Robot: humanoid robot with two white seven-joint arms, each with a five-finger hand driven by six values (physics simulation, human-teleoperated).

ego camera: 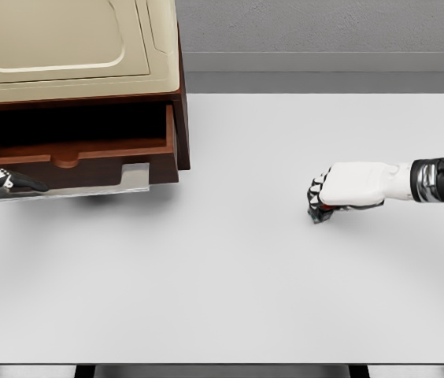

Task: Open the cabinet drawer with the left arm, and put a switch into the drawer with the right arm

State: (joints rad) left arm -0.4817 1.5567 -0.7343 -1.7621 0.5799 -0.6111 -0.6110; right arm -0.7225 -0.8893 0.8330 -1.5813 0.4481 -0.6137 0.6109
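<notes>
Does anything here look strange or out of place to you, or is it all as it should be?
Nothing looks spilled or broken. The cabinet stands at the table's far left corner, with its drawer pulled open. The right robot hand is curled over a small dark and red object, too hidden to identify. The left robot hand shows at the left edge.

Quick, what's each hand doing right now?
Left hand: by the open drawer, fingers cannot be told.
Right hand: shut on the switch.
</notes>
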